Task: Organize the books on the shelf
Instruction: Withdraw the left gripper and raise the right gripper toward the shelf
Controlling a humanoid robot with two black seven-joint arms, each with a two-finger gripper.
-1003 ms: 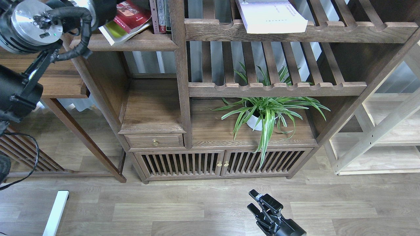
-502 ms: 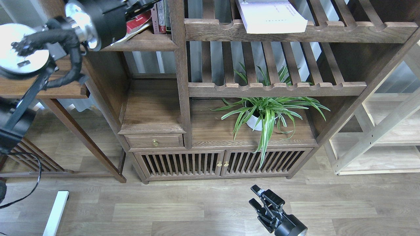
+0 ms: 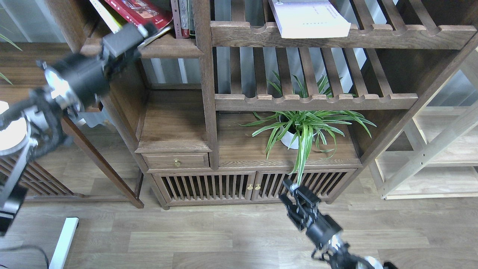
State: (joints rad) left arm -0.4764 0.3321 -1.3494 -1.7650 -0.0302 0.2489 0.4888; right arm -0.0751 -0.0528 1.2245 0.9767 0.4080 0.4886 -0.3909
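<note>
Thin red paperback book (image 3: 140,11) leaning on solid dark-brown wooden shelf (image 3: 168,50): light, floppy. Best pinched near spine. Left gripper (image 3: 143,31) below it, blurred; opening unclear.

text: none legible | red book (image 3: 140,11) and lavender book (image 3: 310,18): print too small

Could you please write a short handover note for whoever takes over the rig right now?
Left gripper: blurred, at the front edge of the solid shelf, just below the red book; open or shut cannot be told.
Right gripper: low, in front of the cabinet doors, holding nothing; the jaws look parted.
Books: the red book lies tilted on the yellow-green book on that shelf, left of the upright spines. The lavender-white book lies flat on the slatted shelf, overhanging its front rail.
Done: two books on the solid shelf.
Left: straighten them; probably move the lavender-white one over.
</note>
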